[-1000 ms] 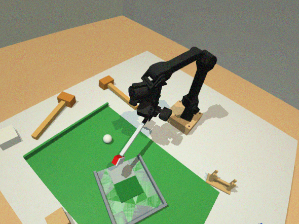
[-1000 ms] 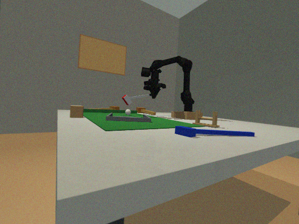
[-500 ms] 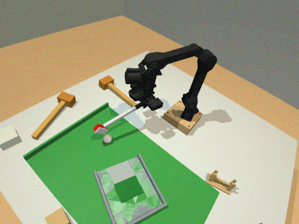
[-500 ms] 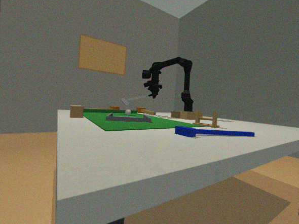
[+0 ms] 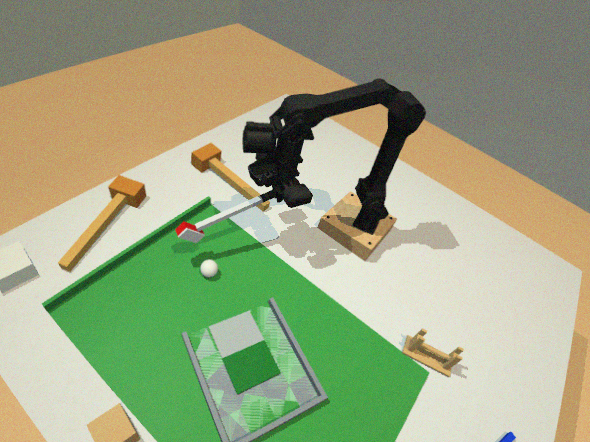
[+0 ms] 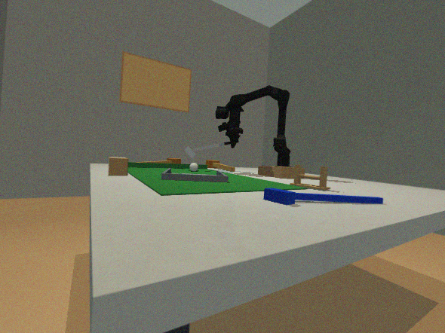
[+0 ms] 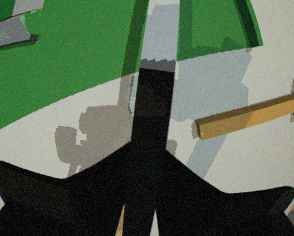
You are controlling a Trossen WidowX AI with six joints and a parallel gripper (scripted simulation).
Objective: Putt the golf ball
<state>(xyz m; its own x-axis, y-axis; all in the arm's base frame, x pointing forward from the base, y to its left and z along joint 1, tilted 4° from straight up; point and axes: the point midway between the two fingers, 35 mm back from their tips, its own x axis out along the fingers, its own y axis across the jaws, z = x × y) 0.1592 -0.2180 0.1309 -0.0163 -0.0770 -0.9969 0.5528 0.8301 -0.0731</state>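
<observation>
The red putter (image 5: 230, 213) (image 6: 207, 148) (image 7: 160, 35) has a pale shaft, a black grip and a red and grey head. My gripper (image 5: 276, 193) (image 6: 233, 144) (image 7: 144, 149) is shut on its black grip. The shaft slants down and the head hangs in the air near the green back rail (image 5: 125, 252). The white golf ball (image 5: 209, 268) (image 6: 194, 166) rests on the green mat (image 5: 150, 290) (image 7: 60, 60), apart from the head; it is not in the wrist view. The grey ramp (image 5: 235, 332) leads to the darker raised green (image 5: 251, 366) between grey side walls.
Two orange-headed mallets (image 5: 127, 190) (image 5: 206, 157) lie beyond the mat. A white block (image 5: 15, 267) and a wooden block (image 5: 112, 422) (image 6: 118, 166) stand at the left. A wooden stand (image 5: 425, 357) (image 6: 311, 177) is at the right. A blue mallet-like tool (image 6: 339, 197) lies near the table's front.
</observation>
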